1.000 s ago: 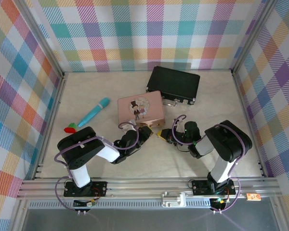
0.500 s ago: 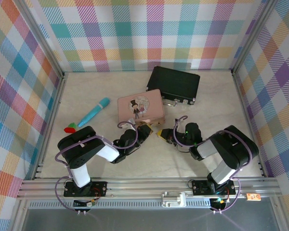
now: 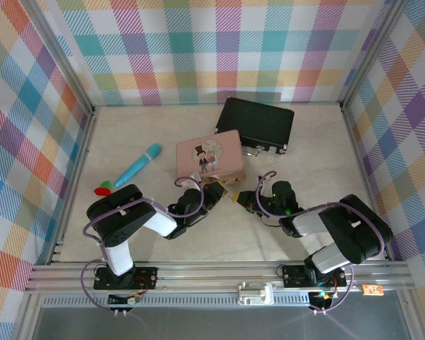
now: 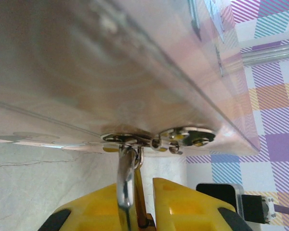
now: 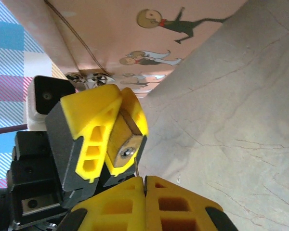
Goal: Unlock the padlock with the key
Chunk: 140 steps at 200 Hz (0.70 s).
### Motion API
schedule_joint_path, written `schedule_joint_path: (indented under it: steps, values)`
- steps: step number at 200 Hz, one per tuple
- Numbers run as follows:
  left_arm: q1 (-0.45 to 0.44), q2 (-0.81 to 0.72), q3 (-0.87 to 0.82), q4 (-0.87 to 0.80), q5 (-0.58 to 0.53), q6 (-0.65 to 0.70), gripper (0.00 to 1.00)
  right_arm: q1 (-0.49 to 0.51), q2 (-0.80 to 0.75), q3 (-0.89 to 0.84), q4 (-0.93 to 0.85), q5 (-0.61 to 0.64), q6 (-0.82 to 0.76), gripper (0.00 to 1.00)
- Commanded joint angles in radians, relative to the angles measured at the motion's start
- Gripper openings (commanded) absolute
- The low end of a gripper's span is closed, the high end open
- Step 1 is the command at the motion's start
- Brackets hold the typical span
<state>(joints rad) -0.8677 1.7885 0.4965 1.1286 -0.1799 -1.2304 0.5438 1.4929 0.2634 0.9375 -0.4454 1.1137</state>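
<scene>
The right claw (image 5: pixel 144 195), pinched shut on the key (image 5: pixel 135 167), is holding its thin tip just beside the keyhole of the padlock (image 5: pixel 126 144), which the left claw (image 4: pixel 144 211) is gripping tightly against the pink tin (image 3: pixel 209 159). The next move is calling for a straight push in, then a turn. The left wrist view is showing the silver shackle (image 4: pixel 126 175) reaching the tin's latch (image 4: pixel 156 138); the right wrist view is showing the brass keyhole face instead

The left arm (image 3: pixel 124 223) and right arm (image 3: pixel 340 234) have white links, black joints and looping purple cables (image 3: pixel 86 228); the left pincer (image 5: pixel 119 96) and right pincer (image 5: pixel 144 180) each carry 2 ribbed yellow fingers (image 5: pixel 178 202).
</scene>
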Motion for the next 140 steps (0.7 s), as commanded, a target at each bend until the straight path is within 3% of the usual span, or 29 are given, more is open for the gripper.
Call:
schedule_joint_path:
  steps: [1, 76, 140]
  values:
    - [0.006, -0.019, 0.031, 0.1, 0.019, -0.002, 0.0, 0.013, -0.018, 0.002, 0.003, 0.013, -0.021, 0.0]
    - [0.006, -0.018, 0.025, 0.11, 0.029, -0.003, 0.0, 0.021, -0.059, 0.007, 0.008, 0.041, -0.023, 0.0]
    - [0.0, -0.022, 0.027, 0.12, 0.03, -0.005, 0.0, 0.025, 0.0, 0.015, 0.052, 0.032, 0.001, 0.0]
